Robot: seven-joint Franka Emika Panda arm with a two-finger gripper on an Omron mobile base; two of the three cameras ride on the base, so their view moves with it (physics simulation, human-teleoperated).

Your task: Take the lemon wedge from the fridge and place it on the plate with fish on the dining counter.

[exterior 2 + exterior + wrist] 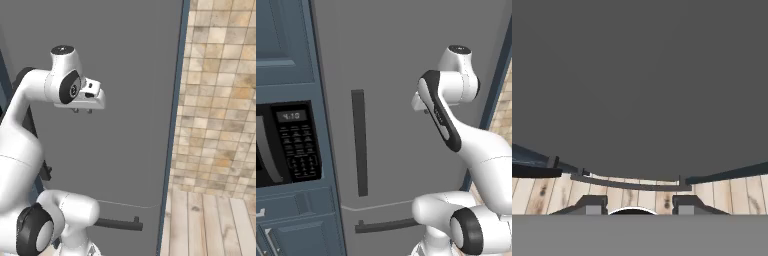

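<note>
The fridge (401, 65) stands shut, a flat grey front with a dark vertical bar handle (359, 142) and a dark horizontal drawer handle (383, 226) low down. My gripper (639, 206) hangs close in front of the upper door (135, 60), pointing down along it, open with nothing between its fingertips (594, 205). Past the door's grey face (640, 75), the hand view takes in the drawer handle (629, 185) and wooden floor. The lemon wedge is hidden behind the shut door. The plate, the fish and the dining counter are out of view.
A black microwave (286, 145) sits in dark blue cabinets (286, 40) left of the fridge. To the fridge's right rise a beige tiled wall (220, 100) and a pale wooden floor (210, 225). My own arm (481, 160) fills the space before the lower door.
</note>
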